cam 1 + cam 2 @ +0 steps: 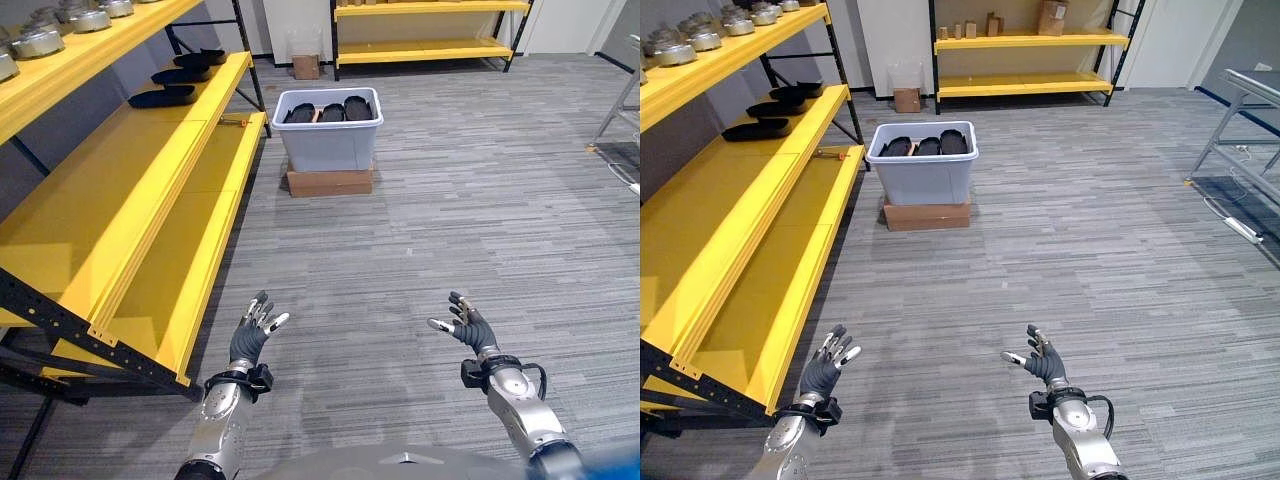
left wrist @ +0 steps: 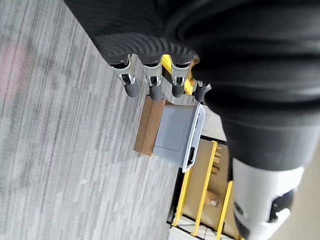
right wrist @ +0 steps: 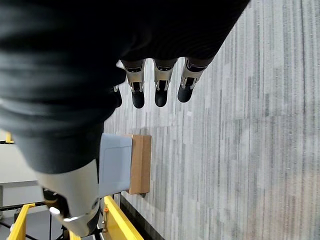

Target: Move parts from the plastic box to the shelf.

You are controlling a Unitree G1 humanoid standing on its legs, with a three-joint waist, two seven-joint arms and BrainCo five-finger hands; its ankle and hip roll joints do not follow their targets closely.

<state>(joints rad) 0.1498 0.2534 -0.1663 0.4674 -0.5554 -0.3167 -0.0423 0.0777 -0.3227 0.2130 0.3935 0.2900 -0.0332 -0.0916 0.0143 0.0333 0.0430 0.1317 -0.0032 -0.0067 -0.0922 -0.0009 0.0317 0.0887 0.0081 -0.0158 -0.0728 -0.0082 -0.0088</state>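
A grey plastic box (image 1: pixel 328 140) stands on a flat cardboard base (image 1: pixel 329 182) on the floor ahead, well beyond both hands. Several black parts (image 1: pixel 330 111) lie inside it. Three black parts (image 1: pixel 163 96) rest on the middle level of the yellow shelf (image 1: pixel 130 190) at the left. My left hand (image 1: pixel 253 335) is low at the front left, open and empty, beside the shelf's near corner. My right hand (image 1: pixel 468 325) is low at the front right, open and empty. Past the fingers (image 2: pixel 152 90) in the left wrist view, the box (image 2: pixel 175 132) is far off.
Metal parts (image 1: pixel 40 38) line the shelf's top level. A small orange item (image 1: pixel 235 121) lies on the lower level. A second yellow shelf (image 1: pixel 425 40) stands at the back with a small carton (image 1: pixel 306 66) beside it. A metal frame (image 1: pixel 1240 100) is at the right. Grey carpet (image 1: pixel 450 220) lies between.
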